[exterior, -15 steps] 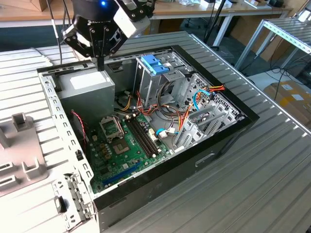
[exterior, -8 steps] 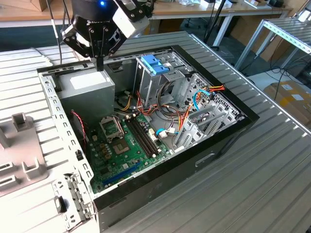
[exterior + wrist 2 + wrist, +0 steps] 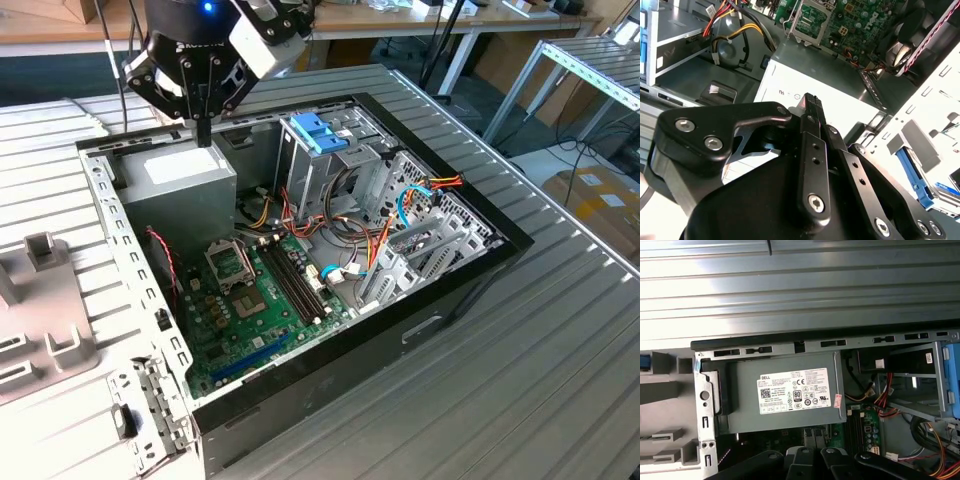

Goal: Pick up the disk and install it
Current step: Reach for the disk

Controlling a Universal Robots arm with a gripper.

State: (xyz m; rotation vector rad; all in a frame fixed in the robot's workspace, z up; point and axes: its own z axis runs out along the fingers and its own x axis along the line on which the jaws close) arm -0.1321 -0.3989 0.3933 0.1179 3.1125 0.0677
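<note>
One pincer (image 3: 204, 140), fingers pressed together with nothing between them. In the exterior view I hang over the power supply (image 3: 185, 190), at the 11 o'clock corner of the open computer case (image 3: 400, 330).

- The disk (image 3: 914, 175): I take it to be the piece with the light-blue rail in the second wrist view. It sits outside the case, past the chassis rail, among the grey fixture blocks (image 3: 45, 255). Those blocks lie at about 9 o'clock from the case in the exterior view.
- Only the blue edge reads clearly. The dark body is mostly hidden, so I cannot tell whether it lies flat or on edge.
- The blue bracket (image 3: 320, 135) on top of the drive cage, at about 1 o'clock in the case, is a different part.
- The disk is well apart from my pincer and not yet touched.

Handling, as I judge it:
- The metal body should be stiff and dense, heavier than its size suggests.
- It is shock-sensitive, so no knocks and no dropping.
- The plastic rails look smooth and likely flex a little, so a hold on them alone could slip.
- The end tab looks too thin to carry the weight.
- The best hold is across the two long sides at mid-length, keeping the load balanced and my fingers off the connector end.
</note>
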